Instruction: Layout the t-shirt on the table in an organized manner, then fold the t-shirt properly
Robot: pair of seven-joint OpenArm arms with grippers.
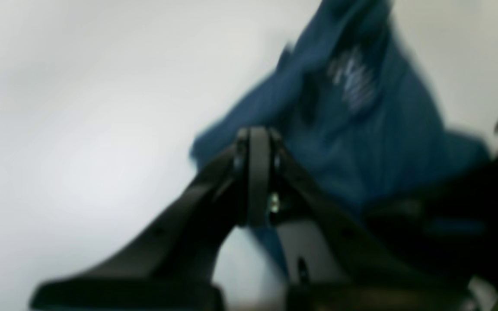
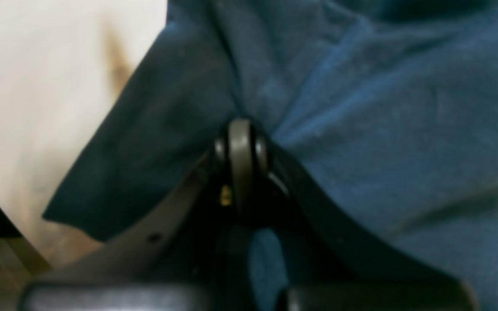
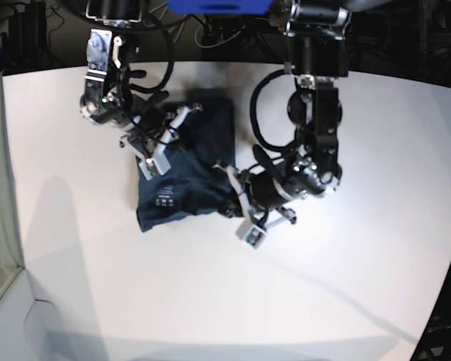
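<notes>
T-shirt point(image 3: 184, 169) fabric, dark navy-blue cotton, is seen folded into a rough, creased rectangle on the large, smooth white matte table point(image 3: 346, 293), towards the far-left part of the tabletop in the base view. A small white printed label point(image 3: 165, 201) is exposed on the cloth's near-left part, and the same label point(image 1: 355, 82) is made out, blurred, in the left wrist view. The right gripper point(image 3: 159, 154), black with white housings, is placed at the cloth's left side; in the right wrist view its jaws are shown pressed together on a pinch of the t-shirt point(image 2: 383, 129), with creases radiating from the right gripper point(image 2: 240, 129). A bare strip of the table point(image 2: 37, 108) is seen to the left of the cloth there. The left gripper point(image 3: 233, 197) is set at the cloth's right edge; in the left wrist view its jaws are closed, with the left gripper point(image 1: 257, 138) lying against the edge of the t-shirt point(image 1: 361, 142), though whether cloth is caught between them cannot be told through the blur. White table point(image 1: 80, 129) fills most of the rest of that view.
</notes>
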